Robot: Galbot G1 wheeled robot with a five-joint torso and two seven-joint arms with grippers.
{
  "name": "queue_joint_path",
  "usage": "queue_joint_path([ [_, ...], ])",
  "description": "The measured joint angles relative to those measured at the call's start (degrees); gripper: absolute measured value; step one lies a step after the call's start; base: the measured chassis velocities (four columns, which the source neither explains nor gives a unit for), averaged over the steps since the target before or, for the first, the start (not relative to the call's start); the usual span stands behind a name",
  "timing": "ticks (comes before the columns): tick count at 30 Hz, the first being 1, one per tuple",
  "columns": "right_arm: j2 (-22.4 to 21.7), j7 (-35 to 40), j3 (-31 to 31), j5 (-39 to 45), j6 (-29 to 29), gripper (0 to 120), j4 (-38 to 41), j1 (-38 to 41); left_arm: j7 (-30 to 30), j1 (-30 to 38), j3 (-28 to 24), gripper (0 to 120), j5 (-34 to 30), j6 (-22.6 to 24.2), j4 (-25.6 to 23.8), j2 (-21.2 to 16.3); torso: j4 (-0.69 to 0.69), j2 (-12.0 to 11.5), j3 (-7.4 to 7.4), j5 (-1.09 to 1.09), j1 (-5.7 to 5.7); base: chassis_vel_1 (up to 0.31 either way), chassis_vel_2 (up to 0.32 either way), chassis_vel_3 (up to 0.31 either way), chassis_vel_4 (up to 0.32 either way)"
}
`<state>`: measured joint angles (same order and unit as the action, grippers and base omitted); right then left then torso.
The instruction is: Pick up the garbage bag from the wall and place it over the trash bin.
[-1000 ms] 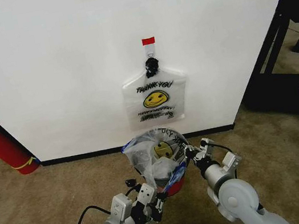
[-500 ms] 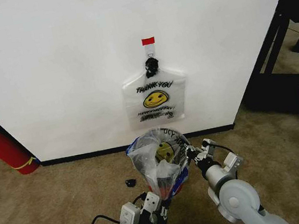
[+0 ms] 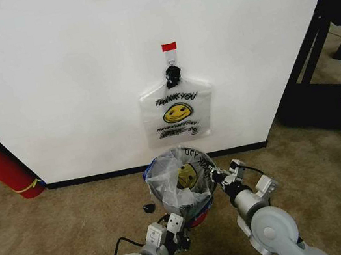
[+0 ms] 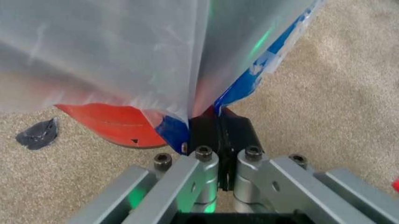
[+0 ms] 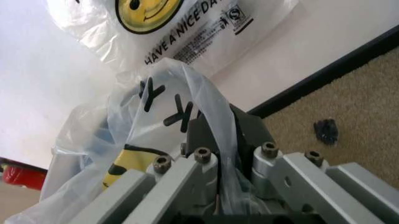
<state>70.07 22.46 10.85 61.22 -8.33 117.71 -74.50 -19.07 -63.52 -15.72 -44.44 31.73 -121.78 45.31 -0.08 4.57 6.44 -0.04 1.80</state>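
The plain white painted wall (image 3: 67,66) carries another printed bag on its hook. Below it, the thin translucent smiley-print garbage bag (image 3: 178,180) is draped over the small round red trash bin (image 3: 200,215). The left gripper (image 4: 217,125) and the right gripper (image 5: 219,154) are each clamped on its rim. Risk: uneven pulling could tear the film or topple the bin.

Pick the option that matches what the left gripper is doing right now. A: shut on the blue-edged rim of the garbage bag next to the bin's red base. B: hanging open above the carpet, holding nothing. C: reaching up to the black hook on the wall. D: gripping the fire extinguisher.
A: in the left wrist view the left gripper is closed on the blue-striped edge of the garbage bag, right beside the red base of the trash bin.
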Motion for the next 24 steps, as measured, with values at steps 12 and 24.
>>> queue_joint_path([
  [12, -0.03, -0.4, 0.06, -0.1, -0.01, 2, -0.93, 0.71, 0.66, -1.47, 2.69, 0, -0.11, 1.56, -2.66, -1.39, -0.05, -0.01, 0.01, -0.12, 0.0, 0.0, 0.0, 0.0, 0.0],
  [24, -0.43, -0.92, 0.03, -0.57, 0.23, 2, -1.96, 1.52, 0.73, -12.34, 12.76, 34, 0.25, 1.18, -11.31, -5.41, -0.02, -0.01, 0.0, -0.01, 0.0, 0.0, 0.0, 0.0, 0.0],
])
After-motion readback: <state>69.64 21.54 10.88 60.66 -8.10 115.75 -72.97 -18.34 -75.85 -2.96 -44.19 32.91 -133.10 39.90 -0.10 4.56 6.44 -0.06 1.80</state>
